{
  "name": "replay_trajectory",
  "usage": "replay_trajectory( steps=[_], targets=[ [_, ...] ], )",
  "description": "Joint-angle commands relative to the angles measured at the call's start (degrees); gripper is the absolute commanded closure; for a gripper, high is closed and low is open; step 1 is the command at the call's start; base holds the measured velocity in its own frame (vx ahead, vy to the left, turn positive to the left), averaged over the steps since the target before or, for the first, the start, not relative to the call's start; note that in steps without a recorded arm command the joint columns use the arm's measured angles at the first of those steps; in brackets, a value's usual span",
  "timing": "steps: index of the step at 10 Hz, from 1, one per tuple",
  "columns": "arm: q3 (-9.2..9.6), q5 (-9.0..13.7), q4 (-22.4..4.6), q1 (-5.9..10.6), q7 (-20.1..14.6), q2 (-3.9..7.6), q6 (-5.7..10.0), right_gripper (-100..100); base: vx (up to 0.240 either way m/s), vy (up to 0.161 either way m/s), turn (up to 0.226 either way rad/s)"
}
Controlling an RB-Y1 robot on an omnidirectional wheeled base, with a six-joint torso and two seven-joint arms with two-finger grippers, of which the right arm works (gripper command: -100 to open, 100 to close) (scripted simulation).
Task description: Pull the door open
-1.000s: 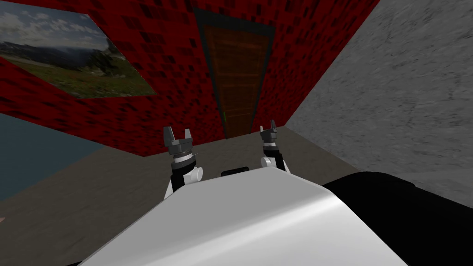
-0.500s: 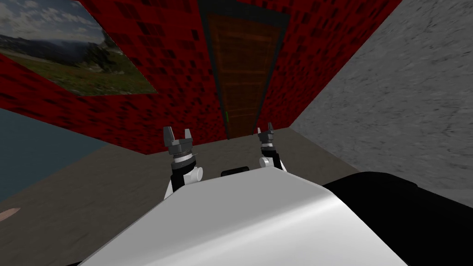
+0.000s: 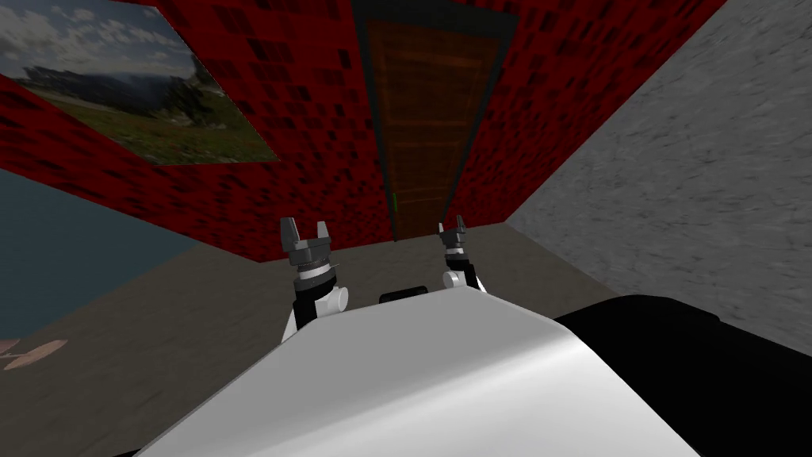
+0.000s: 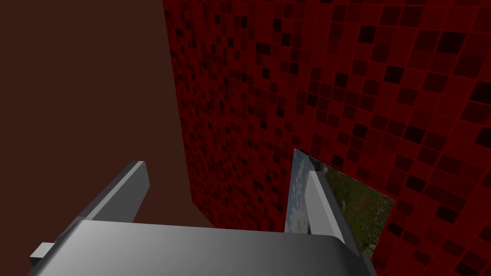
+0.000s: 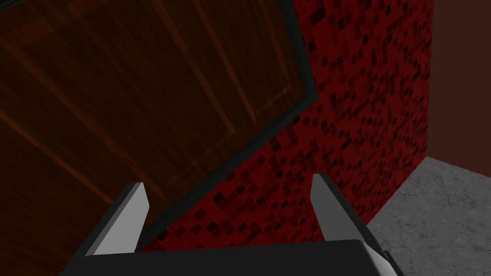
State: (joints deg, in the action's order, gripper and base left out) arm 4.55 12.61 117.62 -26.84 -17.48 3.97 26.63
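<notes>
Door (image 3: 428,119), one, stands shut in the red wall (image 3: 309,119); left pincer (image 3: 306,228) and right pincer (image 3: 452,228) both gape wide.

head cam steeply down toward door (image 3: 428,119); right wrist nearer, same door.

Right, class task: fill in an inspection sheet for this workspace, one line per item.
Surface: grey-brown floor.
Job's things: brown panelled door in a dark frame, looks shut; small green mark at its edge.
Clutter: pinkish shape on the floor, far left, unclear.
Grippers: left gripper open, right gripper open, both short of the door, holding nothing.
Cables: nothing seen.
Surroundings: red tiled wall, landscape picture, grey wall on the right.
</notes>
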Motion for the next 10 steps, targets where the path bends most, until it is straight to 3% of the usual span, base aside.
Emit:
replay_trajectory(
  steps=[1,10],
  targets=[
    [0.46,1.94,-2.58,0.73,-2.29,0.76,1.11,-100,0.156,0.021,0.127],
    [2.68,8.97,-12.64,3.41,-10.32,3.07,5.37,-100,0.11,0.025,0.086]
  ],
)
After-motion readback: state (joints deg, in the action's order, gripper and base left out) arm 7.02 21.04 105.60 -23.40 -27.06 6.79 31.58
